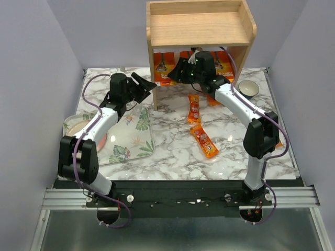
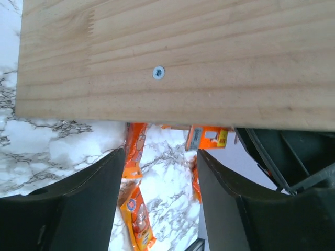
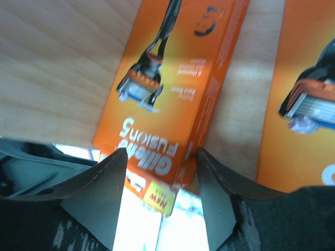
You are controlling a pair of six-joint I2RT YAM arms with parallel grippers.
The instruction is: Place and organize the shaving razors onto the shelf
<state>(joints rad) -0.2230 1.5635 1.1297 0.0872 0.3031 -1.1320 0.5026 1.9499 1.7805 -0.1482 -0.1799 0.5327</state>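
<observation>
Looks roughly halfway, tbh. Already got Gillette Fusion5 boxes (image 3: 172, 89) in the shelf (image 1: 199, 23)'s lower tier, right ahead of the right gripper (image 3: 162, 154), spread apart, clamping nothing obvious. Same with the left gripper (image 2: 160, 154): gaping, empty, facing the side panel (image 2: 183, 52). Still need to shelve the narrow blister packs (image 1: 193, 109) behind the right gripper on the marble table (image 1: 172, 141).
</observation>
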